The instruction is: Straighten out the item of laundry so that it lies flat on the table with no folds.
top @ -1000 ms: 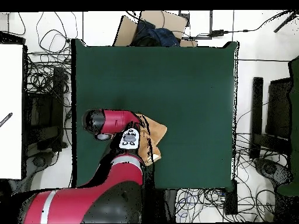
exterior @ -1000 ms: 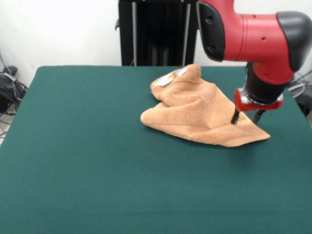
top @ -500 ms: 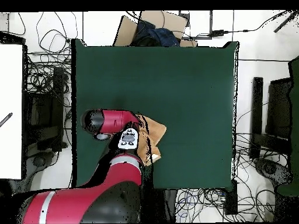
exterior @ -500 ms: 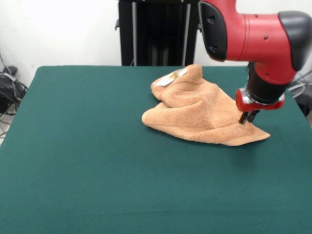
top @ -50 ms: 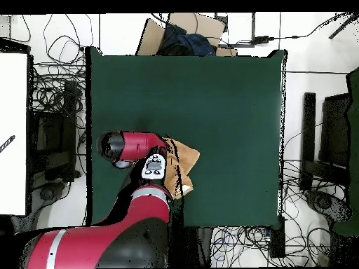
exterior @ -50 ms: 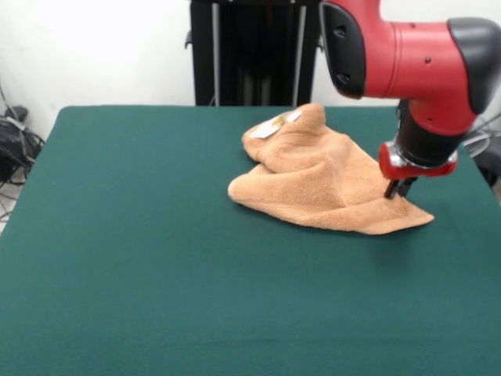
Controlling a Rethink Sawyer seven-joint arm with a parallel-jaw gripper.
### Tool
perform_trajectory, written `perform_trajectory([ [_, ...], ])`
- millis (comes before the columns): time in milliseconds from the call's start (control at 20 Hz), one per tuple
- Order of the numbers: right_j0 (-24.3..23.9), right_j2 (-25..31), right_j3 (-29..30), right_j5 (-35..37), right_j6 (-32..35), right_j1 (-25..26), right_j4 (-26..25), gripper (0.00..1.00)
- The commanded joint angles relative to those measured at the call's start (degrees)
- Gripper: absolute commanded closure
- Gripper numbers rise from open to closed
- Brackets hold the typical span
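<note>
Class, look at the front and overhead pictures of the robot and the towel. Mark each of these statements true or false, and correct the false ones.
1. The hand towel lies spread flat with no folds. False: it is bunched, with folds and a raised hump.
2. The gripper has its fingers together on the towel near the corner at the picture's right in the front view. True.
3. The towel's white label shows on its far part in the front view. True.
4. The towel hangs over the edge of the green table. False: it rests wholly on the tabletop.
5. In the overhead view the arm covers part of the towel. True.
</note>
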Motion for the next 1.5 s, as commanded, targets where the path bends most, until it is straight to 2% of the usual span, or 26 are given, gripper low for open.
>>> perform_trajectory([
  [50, -1.30, 2.02, -7.23, 0.38, 8.77, 1.65, 0.61, 1.00],
  [200, -2.32, 2.08, -10.46, 3.91, 7.17, 1.94, 0.27, 1.00],
  [400, -3.02, 2.24, -12.98, 8.87, 6.57, -0.13, 0.41, 1.00],
  [700, -2.87, 1.82, -13.84, 14.61, 7.43, -2.88, 0.27, 1.00],
  [1200, -4.72, 4.48, -16.67, 12.30, 5.83, 0.68, 0.18, 1.00],
  [1500, -5.01, 5.16, -14.82, 11.53, 6.53, -0.09, 0.68, 1.00],
])
